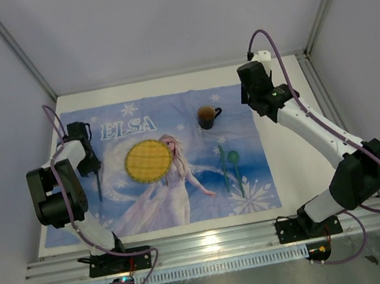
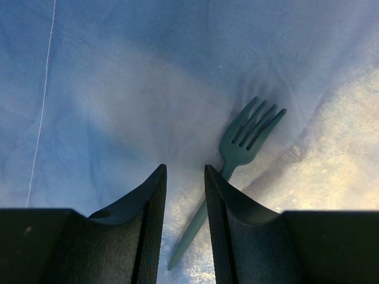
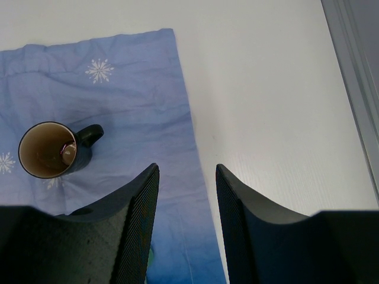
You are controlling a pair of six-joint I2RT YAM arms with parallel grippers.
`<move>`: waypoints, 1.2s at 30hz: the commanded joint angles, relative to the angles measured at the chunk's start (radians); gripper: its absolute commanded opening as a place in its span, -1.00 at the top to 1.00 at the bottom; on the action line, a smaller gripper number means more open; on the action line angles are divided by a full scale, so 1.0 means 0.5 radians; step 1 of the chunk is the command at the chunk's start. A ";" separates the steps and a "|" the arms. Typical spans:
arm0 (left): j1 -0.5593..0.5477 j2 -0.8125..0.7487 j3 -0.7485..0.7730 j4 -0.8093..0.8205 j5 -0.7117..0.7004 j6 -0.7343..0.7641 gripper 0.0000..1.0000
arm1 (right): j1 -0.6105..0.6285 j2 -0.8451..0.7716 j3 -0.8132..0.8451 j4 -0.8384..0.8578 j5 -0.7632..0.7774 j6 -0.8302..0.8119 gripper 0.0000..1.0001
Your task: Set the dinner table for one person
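White matte bench (image 1: pixel 166 85), framed by silver aluminium rails (image 1: pixel 214 243), fills the floor of the enclosure, and the two arms are bolted at its near edge. Most of its top is covered by a blue printed cloth (image 1: pixel 248 139) bearing the word "ELSA" and a figure in a pale dress. Bare strips of the bench show along the far edge and down the right side.

On the cloth, left of centre, lies a round yellow plate (image 1: pixel 148 160) with a fine grid pattern. Further back and to the right of it stands a dark mug (image 1: pixel 206 117), upright, tan inside, its handle pointing right. Nearer the front, right of the plate, a green spoon (image 1: pixel 233 158) lies with its bowl towards the mug. Just beside it on the left is a slim green utensil (image 1: pixel 224 169), too small to identify.

The left claw (image 2: pixel 185 171) hangs low over the left part of the cloth with its fingers apart. A teal fork (image 2: pixel 246 142) lies flat on the cloth beneath it. Its handle runs slantwise across the gap between the fingers, and in the wrist view its tines reach out beyond the fingertips. The gap is wider than the handle, and the fork is not clamped.

The right claw (image 3: pixel 187 168) is raised over the far right of the bench, above the cloth's right edge where blue fabric meets bare white. Its fingers are apart with nothing between them. The mug stands to its left, well apart from it.
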 commanded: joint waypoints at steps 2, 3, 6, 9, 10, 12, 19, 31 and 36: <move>0.009 0.024 0.075 0.058 0.037 -0.031 0.32 | -0.005 0.020 0.014 0.062 0.003 -0.006 0.04; 0.012 0.027 0.075 0.058 0.040 -0.035 0.32 | -0.005 0.029 0.017 0.062 -0.003 -0.003 0.04; 0.009 0.031 0.072 0.055 0.043 -0.035 0.33 | -0.005 0.038 0.023 0.059 -0.015 0.009 0.04; 0.009 0.021 0.063 0.064 0.046 -0.031 0.32 | -0.001 0.047 0.029 0.059 -0.028 0.015 0.04; 0.009 0.021 0.063 0.061 0.046 -0.031 0.33 | -0.004 0.053 0.032 0.059 -0.034 0.015 0.04; 0.009 0.018 0.063 0.055 0.040 -0.028 0.32 | -0.005 0.060 0.038 0.053 -0.046 0.018 0.04; 0.012 -0.009 0.075 0.045 -0.061 -0.004 0.32 | -0.005 0.078 0.035 0.053 -0.055 0.015 0.04; 0.012 -0.212 0.446 -0.194 -0.221 0.015 0.30 | -0.005 0.072 -0.020 0.087 -0.074 0.024 0.04; 0.009 -0.386 0.591 -0.310 -0.086 -0.022 0.29 | -0.005 0.069 -0.005 0.087 -0.064 0.009 0.03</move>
